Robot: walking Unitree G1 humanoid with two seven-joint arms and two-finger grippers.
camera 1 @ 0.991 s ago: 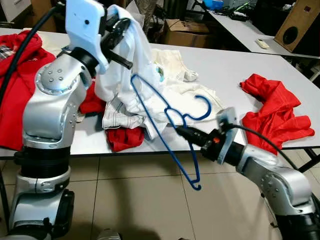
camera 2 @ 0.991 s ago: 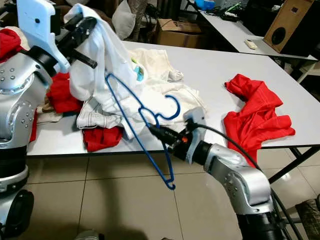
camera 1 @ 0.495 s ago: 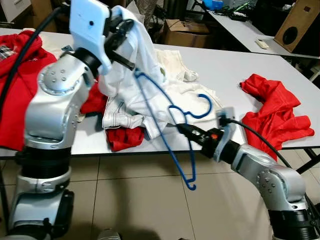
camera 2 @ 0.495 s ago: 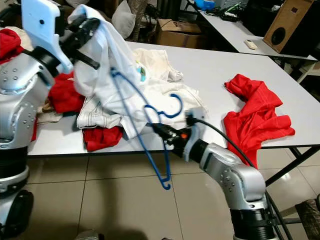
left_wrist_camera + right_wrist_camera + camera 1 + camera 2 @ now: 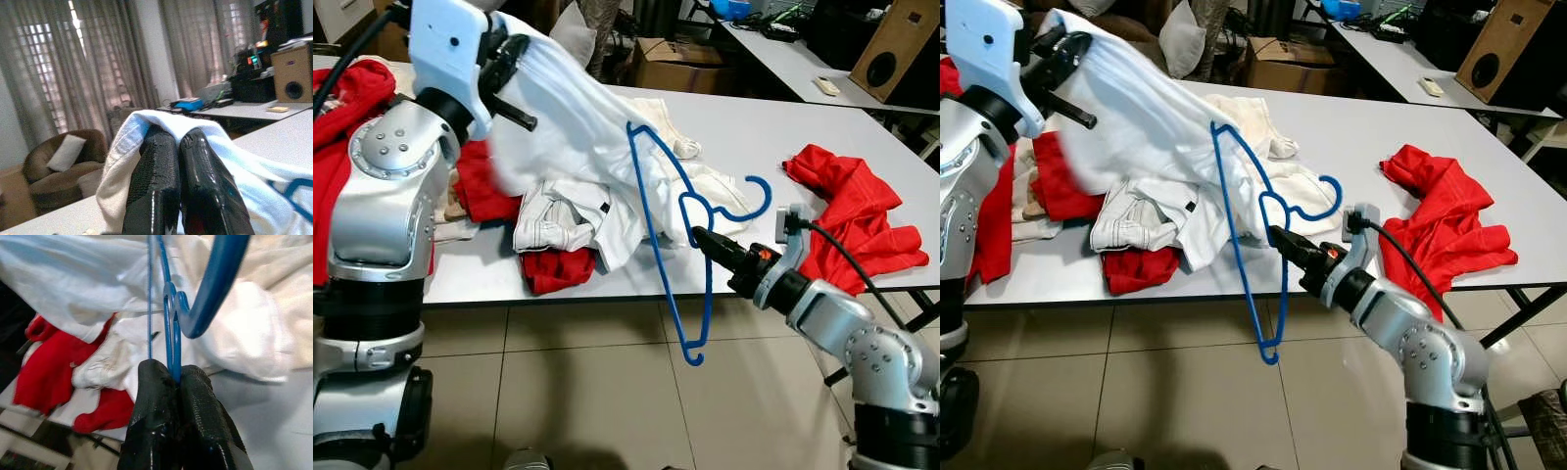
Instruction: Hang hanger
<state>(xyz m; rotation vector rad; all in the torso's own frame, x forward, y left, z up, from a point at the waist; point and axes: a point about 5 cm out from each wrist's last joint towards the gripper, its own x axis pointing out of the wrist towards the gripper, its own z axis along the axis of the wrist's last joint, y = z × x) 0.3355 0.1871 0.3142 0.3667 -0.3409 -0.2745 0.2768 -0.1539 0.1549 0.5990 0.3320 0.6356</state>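
Looking down from the head, I see my right gripper (image 5: 697,235) squeezed tight on a thin blue wire hanger (image 5: 671,245), just below its curly hook. The hanger hangs tilted in the air at the front edge of the long white table (image 5: 822,132). Its top corner pokes into a white cloth shirt (image 5: 578,137), and its bottom corner hangs over the tiled floor (image 5: 578,392).

My left gripper (image 5: 178,161) is up high, and its two black fingers are pressed together on the shirt's edge, lifting it off the table. More white clothes (image 5: 563,215) and some red clothes (image 5: 852,211) lie in heaps on the table. A brown speaker box (image 5: 896,49) stands on another table behind.
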